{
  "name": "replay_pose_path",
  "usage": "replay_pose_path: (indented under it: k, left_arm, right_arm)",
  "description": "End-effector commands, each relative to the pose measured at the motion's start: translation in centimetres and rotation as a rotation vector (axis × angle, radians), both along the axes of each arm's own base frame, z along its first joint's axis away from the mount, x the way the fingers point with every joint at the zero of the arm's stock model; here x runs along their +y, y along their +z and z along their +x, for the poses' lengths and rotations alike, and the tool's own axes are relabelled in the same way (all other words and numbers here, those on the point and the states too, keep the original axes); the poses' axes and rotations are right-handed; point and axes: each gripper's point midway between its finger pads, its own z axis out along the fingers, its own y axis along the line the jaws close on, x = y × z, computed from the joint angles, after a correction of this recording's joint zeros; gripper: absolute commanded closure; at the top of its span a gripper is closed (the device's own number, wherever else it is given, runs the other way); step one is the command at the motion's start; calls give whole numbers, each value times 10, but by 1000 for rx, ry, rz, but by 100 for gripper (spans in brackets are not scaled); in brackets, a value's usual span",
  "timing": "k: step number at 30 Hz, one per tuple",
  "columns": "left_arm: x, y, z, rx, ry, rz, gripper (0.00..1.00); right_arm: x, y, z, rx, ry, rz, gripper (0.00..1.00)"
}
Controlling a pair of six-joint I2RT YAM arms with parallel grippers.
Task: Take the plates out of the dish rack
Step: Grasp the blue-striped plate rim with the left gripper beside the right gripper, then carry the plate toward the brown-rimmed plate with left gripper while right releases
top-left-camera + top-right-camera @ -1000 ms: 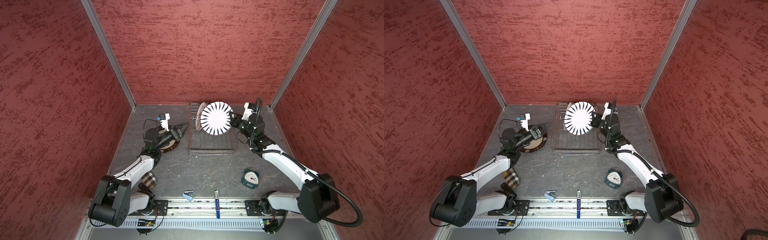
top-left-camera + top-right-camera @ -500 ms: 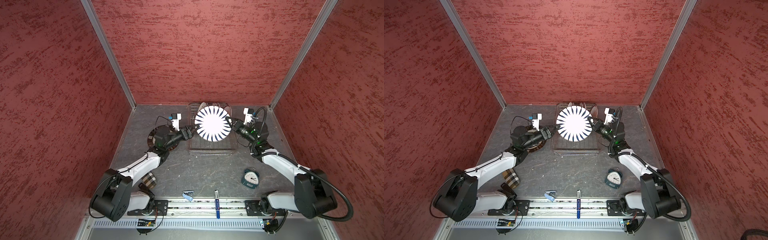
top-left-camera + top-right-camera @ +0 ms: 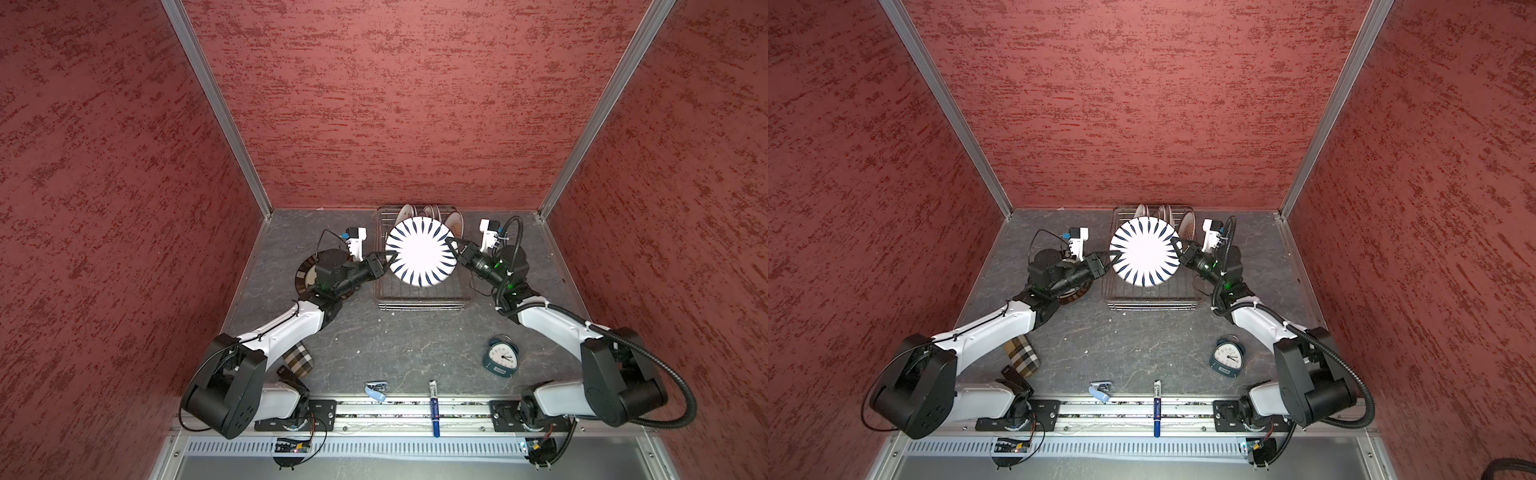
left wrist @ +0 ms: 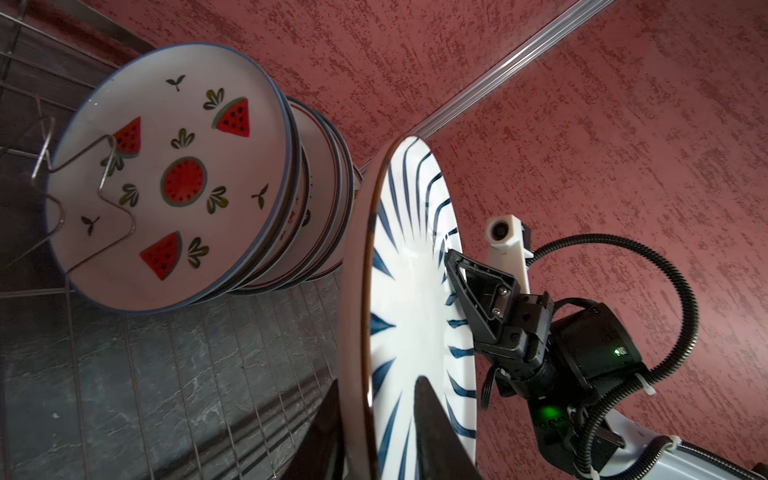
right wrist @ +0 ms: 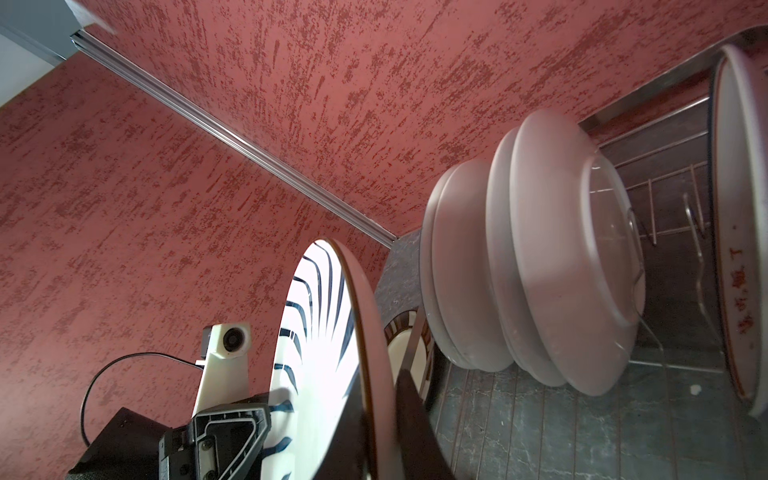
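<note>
Blue-dash plate (image 3: 419,254) (image 3: 1144,252) is off the prongs and in the air over the dish rack (image 3: 419,296). Its patterned face is turned up toward the top camera, and it touches nothing but the two grippers.

Right gripper (image 3: 451,245) is clamped on its right rim, jaws nearly together with the rim between them.

Left gripper (image 3: 384,261) is on the opposite rim. In the left wrist view you see one finger (image 4: 434,415) over the patterned face and the other behind the underside. Both sit close to the plate, but the gripper is still closing on the rim.

Rest of the plates (image 3: 408,212) stand upright in the back rows of the rack, behind the lifted one. Watermelon plate (image 4: 166,178) is at the end of that row nearest the left arm. Red-character plate (image 5: 739,291) is at the end nearest the right arm, apart from the others.

Brown-rimmed plate (image 3: 305,277) lies flat on the surface (image 3: 395,345) just left of the rack, partly under the left arm. Alarm clock (image 3: 500,361) sits well clear of the rack, near the right arm. Pen (image 3: 433,409) is at the front edge.
</note>
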Motion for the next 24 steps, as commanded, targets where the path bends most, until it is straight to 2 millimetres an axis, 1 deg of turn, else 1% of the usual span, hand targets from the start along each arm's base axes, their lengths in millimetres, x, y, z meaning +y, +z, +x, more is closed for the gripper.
replay_pose_path:
  k: [1, 6, 8, 9, 12, 15, 19, 22, 24]
  left_arm:
    - [-7, 11, 1, -26, -28, -8, 78]
    - [-10, 3, 4, 2, -40, 5, 82]
    - [-11, 0, 7, 12, -41, 8, 87]
    - [-11, -2, 8, 18, -41, 7, 88]
    - [-10, -5, 11, 38, -50, -11, 90]
    - [-7, -2, 16, 46, -64, -78, 92]
    - [-5, 2, 21, 70, -88, -133, 95]
    - [-2, 4, 23, 73, -77, -149, 97]
    - [0, 5, 24, 74, -65, -145, 97]
  right_arm:
    - [2, 44, 6, -147, -63, -9, 94]
    - [7, 39, 11, -166, -159, -140, 94]
    - [8, 39, 10, -180, -197, -182, 94]
    - [8, 39, 10, -184, -210, -195, 94]
    - [10, 38, 9, -193, -216, -219, 91]
    - [16, 34, 9, -185, -188, -215, 88]
    - [27, 26, 13, -149, -132, -217, 74]
    - [32, 21, 14, -136, -111, -215, 63]
    - [34, 19, 14, -132, -99, -214, 58]
